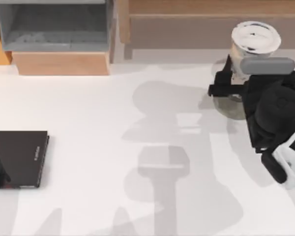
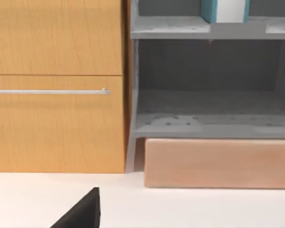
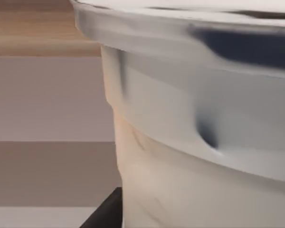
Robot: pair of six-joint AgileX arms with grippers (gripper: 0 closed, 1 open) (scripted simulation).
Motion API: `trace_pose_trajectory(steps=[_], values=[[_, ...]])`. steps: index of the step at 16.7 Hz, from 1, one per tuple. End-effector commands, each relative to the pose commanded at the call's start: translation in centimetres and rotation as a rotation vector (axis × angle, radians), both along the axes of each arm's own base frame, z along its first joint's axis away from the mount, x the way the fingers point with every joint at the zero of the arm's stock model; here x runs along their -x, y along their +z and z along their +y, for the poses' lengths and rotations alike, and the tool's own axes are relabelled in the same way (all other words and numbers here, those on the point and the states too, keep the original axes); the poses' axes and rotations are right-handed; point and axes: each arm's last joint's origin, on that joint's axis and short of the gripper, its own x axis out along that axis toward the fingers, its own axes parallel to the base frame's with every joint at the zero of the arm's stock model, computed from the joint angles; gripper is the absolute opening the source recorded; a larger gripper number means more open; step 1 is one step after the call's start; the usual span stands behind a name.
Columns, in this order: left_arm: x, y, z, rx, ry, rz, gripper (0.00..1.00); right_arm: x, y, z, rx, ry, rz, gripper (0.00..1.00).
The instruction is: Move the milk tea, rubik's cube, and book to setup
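One cup, the milk tea [image 1: 254,42], stands upright at the table's [image 1: 137,147] far right, just before the wooden ledge [image 1: 187,24], and my right gripper [image 1: 233,73] is around it, fingers closed on its sides; up close its lid rim and beige wall loom. My left arm sits at the left edge over a black book [image 1: 22,157]; whether its fingers are apart I cannot tell. A teal book [image 2: 224,10] stands on the grey shelf [image 2: 209,28].
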Motion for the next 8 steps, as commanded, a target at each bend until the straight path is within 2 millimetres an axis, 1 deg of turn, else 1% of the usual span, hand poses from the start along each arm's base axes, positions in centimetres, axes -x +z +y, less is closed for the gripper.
trace_pose_trajectory(steps=[5, 8], values=[[0.0, 0.0, 0.0, 0.0, 0.0, 0.0, 1.0, 0.04, -0.29, -0.02, 0.001, 0.0, 0.004, 0.0], [0.0, 0.0, 0.0, 0.0, 0.0, 0.0, 1.0, 0.04, -0.29, -0.02, 0.001, 0.0, 0.004, 0.23]])
